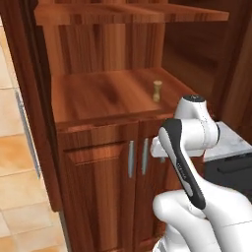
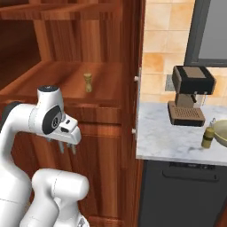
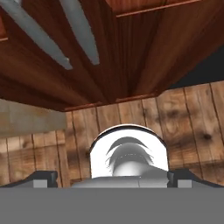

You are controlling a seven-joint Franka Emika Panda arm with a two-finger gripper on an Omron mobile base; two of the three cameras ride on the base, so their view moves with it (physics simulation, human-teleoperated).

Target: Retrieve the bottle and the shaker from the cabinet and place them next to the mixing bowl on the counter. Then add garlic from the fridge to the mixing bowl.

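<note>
The claw point(image 2: 67, 148) hangs nearest to the base, in front of the lower doors of the cabinet point(image 1: 98, 177), pointing down toward the floor. Its two fingers point(image 2: 61, 146) stand wide apart and hold nothing. In the hand view the two slim silver bar handles point(image 3: 81, 28) of those doors run side by side above a wooden plank floor point(image 3: 192, 118).

Above the doors, the open shelf point(image 1: 103, 96) of the cabinet carries the shaker point(image 1: 157, 91), a small tan piece standing upright toward the right front of the shelf, well apart from the claw. A second shelf point(image 1: 133, 14) sits above it.

To the right of the cabinet, the white marble table point(image 2: 164, 137) extends over a dark front. The bottle point(image 2: 208, 136) stands upright near the table's right end, just beside the olive-yellow mixing bowl point(image 2: 220, 133), which is cut by the right picture edge; whether the two touch cannot be told. Farther back on the table, a brown coffee machine point(image 2: 188, 95) stands against the tiled wall point(image 2: 162, 44).
</note>
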